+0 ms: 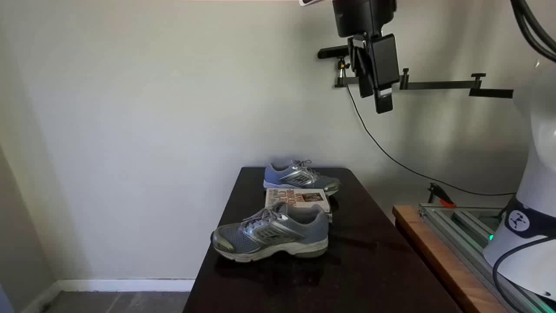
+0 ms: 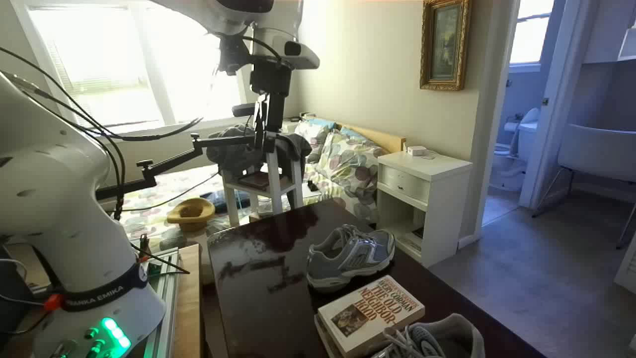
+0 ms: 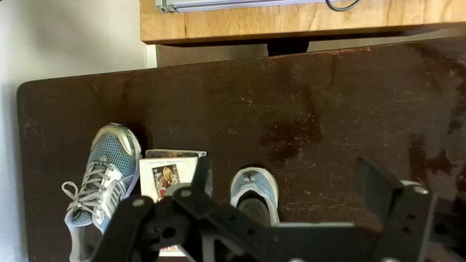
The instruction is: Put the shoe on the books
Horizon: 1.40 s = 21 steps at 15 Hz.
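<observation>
Two matching grey-silver sneakers lie on the table, on either side of the books. One shoe (image 1: 273,237) has its toe away from the robot; it also shows in an exterior view (image 2: 350,258) and, toe hidden under the gripper, in the wrist view (image 3: 261,181). The second shoe (image 1: 299,177) has its toe toward the robot; it shows at left in the wrist view (image 3: 113,153) and is cut off in an exterior view (image 2: 437,340). The pale books (image 1: 299,198) lie flat between them (image 2: 372,313) (image 3: 169,178). My gripper (image 1: 375,100) hangs high above, open and empty (image 2: 264,141) (image 3: 285,173).
The dark table (image 1: 369,269) bears the shoes and books. A wooden bench (image 3: 236,22) with the robot's base stands along one long side, across a narrow gap. A wall (image 1: 152,130) is at one table end. A white nightstand (image 2: 425,166) and a bed stand beyond the opposite end.
</observation>
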Each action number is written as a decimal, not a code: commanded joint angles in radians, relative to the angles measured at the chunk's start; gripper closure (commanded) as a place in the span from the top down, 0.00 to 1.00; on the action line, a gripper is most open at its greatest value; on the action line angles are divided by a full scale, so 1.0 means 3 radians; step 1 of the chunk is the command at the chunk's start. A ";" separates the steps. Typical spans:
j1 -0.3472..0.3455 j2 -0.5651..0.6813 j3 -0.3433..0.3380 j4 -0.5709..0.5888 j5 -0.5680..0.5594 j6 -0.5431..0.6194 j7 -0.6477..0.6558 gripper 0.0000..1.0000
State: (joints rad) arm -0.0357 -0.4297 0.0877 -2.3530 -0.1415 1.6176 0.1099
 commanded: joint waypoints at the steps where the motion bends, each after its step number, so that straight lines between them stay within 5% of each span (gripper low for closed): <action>1: 0.0058 0.0004 -0.0049 0.0005 -0.0015 -0.0008 0.0019 1.00; 5: 0.0051 0.0004 -0.0079 -0.0019 0.0001 0.0096 0.0011 1.00; 11: -0.0095 0.0054 -0.0176 -0.0495 -0.0574 0.1524 0.0072 1.00; 14: -0.0124 0.0135 -0.0313 -0.0697 -0.0455 0.2018 -0.0053 1.00; 21: -0.0332 0.0239 -0.0427 -0.0968 -0.0464 0.2263 0.0189 1.00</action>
State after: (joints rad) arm -0.1043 -0.3722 -0.0314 -2.6087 -0.2794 2.2494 0.1210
